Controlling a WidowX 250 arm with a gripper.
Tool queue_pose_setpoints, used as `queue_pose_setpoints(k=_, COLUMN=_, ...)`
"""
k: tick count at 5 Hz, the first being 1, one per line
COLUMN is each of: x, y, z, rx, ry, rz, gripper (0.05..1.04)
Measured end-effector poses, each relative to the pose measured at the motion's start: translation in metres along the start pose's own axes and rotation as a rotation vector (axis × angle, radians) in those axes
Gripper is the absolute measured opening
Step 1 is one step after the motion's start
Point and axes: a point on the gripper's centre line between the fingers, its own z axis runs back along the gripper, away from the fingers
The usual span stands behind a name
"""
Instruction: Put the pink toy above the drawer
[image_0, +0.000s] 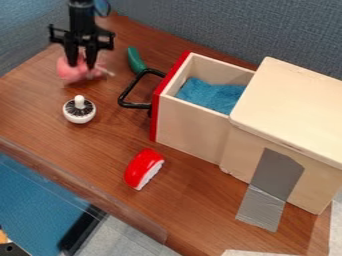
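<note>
The pink toy (68, 71) is held between the fingers of the gripper (81, 66), at the far left of the tabletop (187, 200), beyond the white toy (79, 111). The fingers are set downward on either side of its body, a gap no wider than the toy being left between them, so that it can be carried from above; its pale thin end is left free at one side. The drawer (187, 120) is pulled out and a blue cloth (210, 95) is exposed inside, but the flat cabinet top (294, 100) is probably what is meant by "above". Grey tape (270, 180) is run from the cabinet to the tabletop, presumably so that it is kept from sliding. Enough height will be needed for the handle (135, 105) and the drawer's red front to be cleared, or the toy could be knocked loose.
</note>
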Motion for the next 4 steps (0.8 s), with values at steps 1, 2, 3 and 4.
queue_pose_setpoints(k=1, x=-0.003, y=-0.012, z=0.046, rx=-0.043, ry=-0.024, rz=0.028, gripper=0.349)
queue_pose_setpoints(k=2, x=-0.011, y=-0.042, z=0.091, rx=-0.077, ry=-0.070, rz=-0.006, gripper=0.349)
queue_pose_setpoints(k=3, x=-0.027, y=-0.085, z=0.122, rx=-0.142, ry=-0.105, rz=-0.078, gripper=0.349)
queue_pose_setpoints(k=4, x=-0.049, y=-0.126, z=0.140, rx=-0.171, ry=-0.109, rz=-0.137, gripper=0.349)
